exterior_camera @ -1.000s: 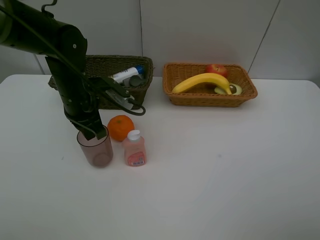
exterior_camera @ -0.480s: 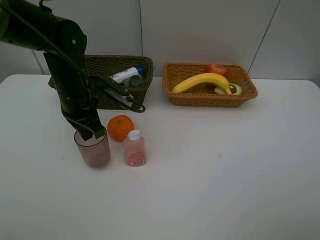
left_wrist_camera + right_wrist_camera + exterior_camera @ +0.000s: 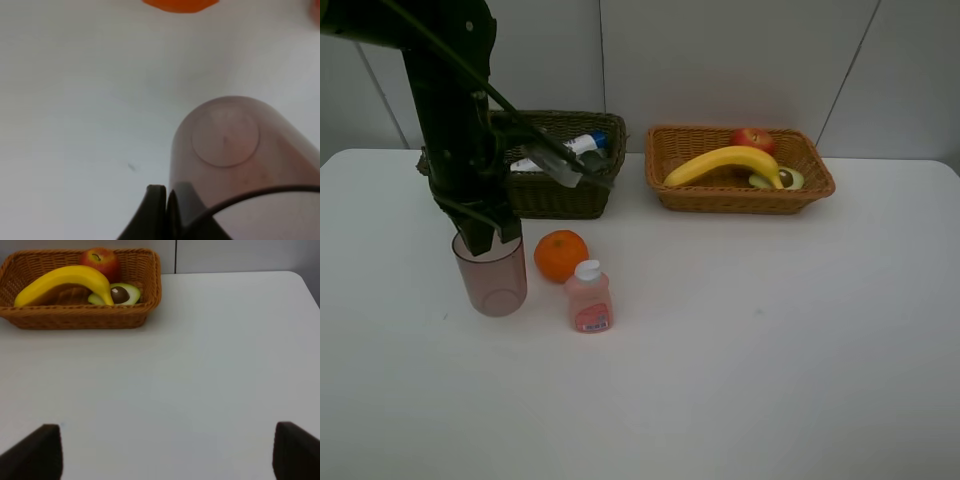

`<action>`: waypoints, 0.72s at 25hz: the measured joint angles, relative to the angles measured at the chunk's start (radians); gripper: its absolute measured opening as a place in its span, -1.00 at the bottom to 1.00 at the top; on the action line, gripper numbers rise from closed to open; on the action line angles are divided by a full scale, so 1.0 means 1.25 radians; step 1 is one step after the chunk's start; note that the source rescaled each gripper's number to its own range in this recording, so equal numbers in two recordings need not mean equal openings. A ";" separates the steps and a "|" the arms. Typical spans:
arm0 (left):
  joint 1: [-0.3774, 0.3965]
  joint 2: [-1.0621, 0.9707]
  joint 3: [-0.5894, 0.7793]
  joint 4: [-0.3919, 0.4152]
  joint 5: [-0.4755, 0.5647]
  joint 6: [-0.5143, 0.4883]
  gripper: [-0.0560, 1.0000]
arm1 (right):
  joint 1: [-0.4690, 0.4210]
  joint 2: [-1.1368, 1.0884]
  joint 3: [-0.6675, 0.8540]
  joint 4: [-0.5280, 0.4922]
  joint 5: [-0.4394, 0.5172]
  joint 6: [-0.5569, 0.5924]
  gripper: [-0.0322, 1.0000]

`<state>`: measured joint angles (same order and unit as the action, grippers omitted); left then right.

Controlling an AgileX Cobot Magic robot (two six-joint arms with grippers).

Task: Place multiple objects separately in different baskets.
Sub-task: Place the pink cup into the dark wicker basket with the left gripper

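– In front of the dark basket (image 3: 560, 200), off its left end: what have you got there?

– The pinkish cup (image 3: 490, 278). My left gripper (image 3: 485, 238) meets it from above. My fingers (image 3: 156, 212) are pressed right together, with the cup's thin wall pinched between them at the rim. I think a rim pinch is the sensible hold, because the cup looks too wide and too slick to grip around the body.

– Is it off the table (image 3: 770, 350)?

– It hangs upright under my wrist and looks just clear of the surface, but I can't say for certain.

– Why take it there?

– The white tube (image 3: 578, 146) already lies in the dark basket. The tan basket (image 3: 740, 200), just right of the dark one, holds the banana (image 3: 725, 162), the apple (image 3: 752, 138) and the avocado half (image 3: 784, 179). So I judge that fruit goes in the tan basket and household things in the dark one, which stands directly behind the cup.

– What else waits?

– The orange (image 3: 561, 255) sits just in front of the dark basket, near the cup but apart from it. The pink bottle (image 3: 589, 298) stands upright a little further out from the basket than the orange.

– And your other hand?

– My right gripper (image 3: 167, 440) has its fingers spread wide with nothing between them. It holds nothing and touches nothing. It hovers over the table well away from the dark basket, facing the tan one.
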<state>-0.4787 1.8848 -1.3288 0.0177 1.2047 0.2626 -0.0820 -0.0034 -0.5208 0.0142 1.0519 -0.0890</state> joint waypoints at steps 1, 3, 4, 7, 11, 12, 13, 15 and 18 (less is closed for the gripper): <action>0.000 0.000 -0.012 0.003 0.002 0.000 -0.89 | 0.000 0.000 0.000 0.000 0.000 0.000 0.64; 0.000 0.000 -0.043 0.011 0.002 -0.001 -0.89 | 0.000 0.000 0.000 0.000 0.000 0.000 0.64; 0.000 0.000 -0.056 0.018 0.003 -0.001 -0.89 | 0.000 0.000 0.000 0.000 0.000 0.000 0.64; 0.001 0.000 -0.098 0.033 0.004 -0.001 -0.89 | 0.000 0.000 0.000 0.000 0.000 0.000 0.64; 0.011 0.000 -0.140 0.036 0.005 -0.001 -0.89 | 0.000 0.000 0.000 0.001 0.000 0.000 0.64; 0.018 0.000 -0.151 0.036 0.005 -0.001 -0.89 | 0.000 0.000 0.000 0.001 0.000 0.000 0.64; 0.024 0.000 -0.162 0.038 0.005 -0.001 -0.89 | 0.000 0.000 0.000 0.001 0.000 0.000 0.64; 0.037 0.000 -0.184 0.039 0.006 -0.001 -0.89 | 0.000 0.000 0.000 0.001 0.000 0.000 0.64; 0.060 0.000 -0.223 0.039 0.007 -0.001 -0.89 | 0.000 0.000 0.000 0.001 0.000 0.000 0.64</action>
<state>-0.4035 1.8848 -1.6082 0.0668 1.2132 0.2616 -0.0820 -0.0034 -0.5208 0.0153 1.0519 -0.0890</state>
